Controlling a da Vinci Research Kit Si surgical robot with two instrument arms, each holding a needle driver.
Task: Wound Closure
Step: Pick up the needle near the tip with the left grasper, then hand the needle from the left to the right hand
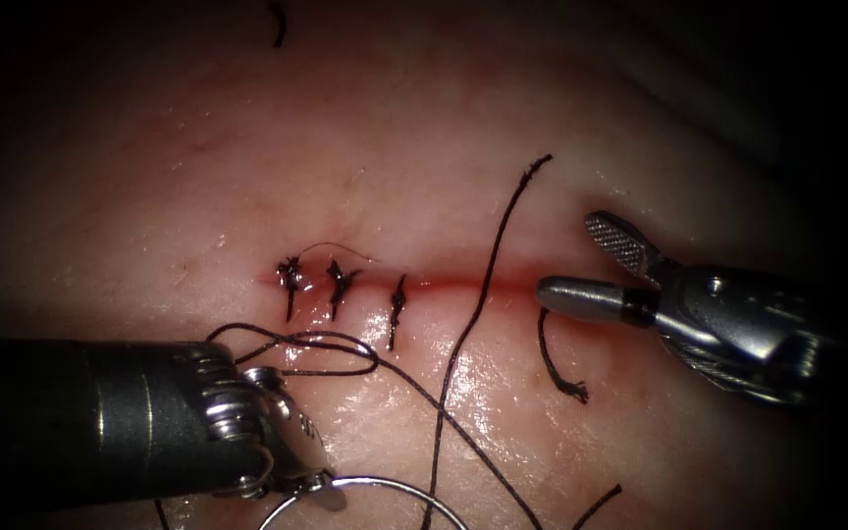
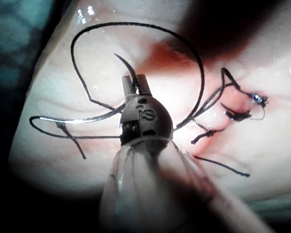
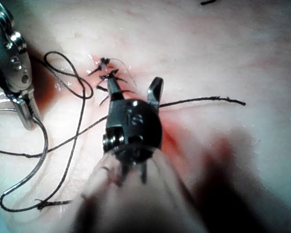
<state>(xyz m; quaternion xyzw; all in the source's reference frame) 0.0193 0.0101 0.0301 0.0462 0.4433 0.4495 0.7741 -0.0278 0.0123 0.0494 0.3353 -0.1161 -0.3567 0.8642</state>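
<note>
endo: bright centre on tissue [image 1: 424,177], heavy dark vignette at edges/corners | wet glare specks below cut [image 1: 463,283] | L wrist: hot-lit tissue, dark surround, near shaft blurred | R wrist: even bright light, own shaft out of focus, shadow beside it, glint on left tool [image 3: 14,63]

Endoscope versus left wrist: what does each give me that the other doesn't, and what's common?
Endoscope view adds the right tool, fingers open, holding nothing, at the cut's right end. Left wrist view adds the left tool with fingers shut on the needle, apparently near one end, outside the tissue. Both show the left tool, three stitches and loose thread.
</note>
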